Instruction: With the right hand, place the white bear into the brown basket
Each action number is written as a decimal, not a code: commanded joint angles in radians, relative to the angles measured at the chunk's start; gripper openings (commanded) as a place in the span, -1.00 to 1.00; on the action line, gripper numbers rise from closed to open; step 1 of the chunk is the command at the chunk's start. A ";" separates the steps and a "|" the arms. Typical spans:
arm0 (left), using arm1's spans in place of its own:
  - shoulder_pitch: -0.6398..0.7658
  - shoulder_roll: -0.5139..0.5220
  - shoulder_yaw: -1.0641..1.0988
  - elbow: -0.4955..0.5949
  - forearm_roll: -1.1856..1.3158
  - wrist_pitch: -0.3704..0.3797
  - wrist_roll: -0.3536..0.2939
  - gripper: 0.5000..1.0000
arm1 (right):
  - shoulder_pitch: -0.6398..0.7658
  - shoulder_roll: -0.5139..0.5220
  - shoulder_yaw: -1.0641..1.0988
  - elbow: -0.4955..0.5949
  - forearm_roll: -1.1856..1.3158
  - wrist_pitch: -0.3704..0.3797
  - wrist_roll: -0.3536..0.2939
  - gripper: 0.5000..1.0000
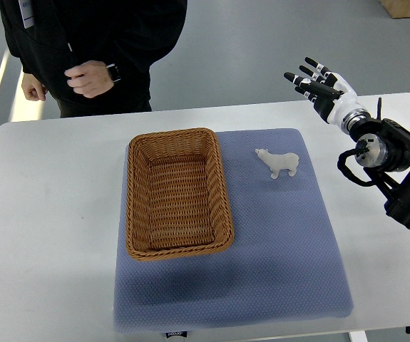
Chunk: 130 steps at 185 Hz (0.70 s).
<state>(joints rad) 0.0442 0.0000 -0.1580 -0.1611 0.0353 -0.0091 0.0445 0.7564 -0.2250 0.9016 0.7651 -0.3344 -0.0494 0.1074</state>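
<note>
- I see the right robot hand (317,80) raised over the far right corner of the white surface (41,214), its arm coming in from the right edge of the view.
- Its dark fingers (306,71) are spread apart and point up and to the left — the hand holds nothing.
- The white bear (277,162) stands upright on the blue-grey mat (276,263), in the mat's far right part, with its head turned toward the basket.
- From my view the bear is well apart from the right robot hand, which sits farther back and to the right of it; there is no contact between them.
- The brown wicker basket (222,206) lies on the left half of the same mat, a rectangular one with its long side running away from me. I see only its woven bottom inside.
- The bear is near the basket's far right corner, beside it and not touching it — a strip of bare mat lies between them.
- The mat covers the middle of the surface; its near edge reaches the front of the surface.
- A person in dark clothes (98,43) stands behind the far edge of the surface, on the left, with one hand (87,77) held at the waist and a watch on that wrist.
</note>
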 commanded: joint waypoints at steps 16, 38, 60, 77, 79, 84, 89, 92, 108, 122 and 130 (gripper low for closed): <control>0.000 0.000 0.000 -0.001 0.000 0.000 0.000 1.00 | 0.000 -0.001 -0.001 0.000 0.000 0.000 0.000 0.70; 0.000 0.000 0.000 -0.001 0.000 0.000 0.000 1.00 | 0.000 -0.002 -0.001 -0.001 0.000 0.002 -0.002 0.70; 0.000 0.000 0.000 -0.001 0.002 0.000 0.000 1.00 | 0.000 -0.002 -0.001 0.000 -0.002 0.002 -0.002 0.70; 0.000 0.000 0.000 -0.001 0.000 0.000 0.000 1.00 | 0.000 -0.002 -0.003 0.000 -0.002 0.003 -0.002 0.70; 0.000 0.000 0.000 0.000 0.000 0.000 0.000 1.00 | 0.000 -0.002 -0.003 -0.001 0.000 0.003 -0.002 0.70; -0.001 0.000 0.000 -0.001 0.002 0.000 0.000 1.00 | 0.000 -0.002 -0.003 -0.001 0.000 0.003 -0.002 0.70; 0.000 0.000 0.000 -0.001 0.002 0.000 0.000 1.00 | 0.000 -0.002 -0.003 -0.001 0.000 0.003 -0.002 0.70; -0.001 0.000 0.000 -0.001 0.002 0.000 0.000 1.00 | 0.000 -0.002 -0.003 -0.001 -0.002 0.005 -0.002 0.70; 0.000 0.000 0.000 -0.001 0.002 0.000 0.000 1.00 | 0.001 -0.002 -0.004 -0.001 -0.002 0.005 -0.003 0.70; -0.001 0.000 0.000 -0.001 0.000 0.000 0.000 1.00 | 0.003 -0.005 -0.009 0.000 -0.006 0.008 -0.003 0.70; -0.001 0.000 0.000 -0.001 0.000 0.000 0.000 1.00 | 0.004 -0.005 -0.018 0.000 -0.017 0.010 -0.005 0.69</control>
<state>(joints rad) 0.0438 0.0000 -0.1580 -0.1621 0.0362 -0.0092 0.0445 0.7572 -0.2283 0.8953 0.7642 -0.3376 -0.0432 0.1044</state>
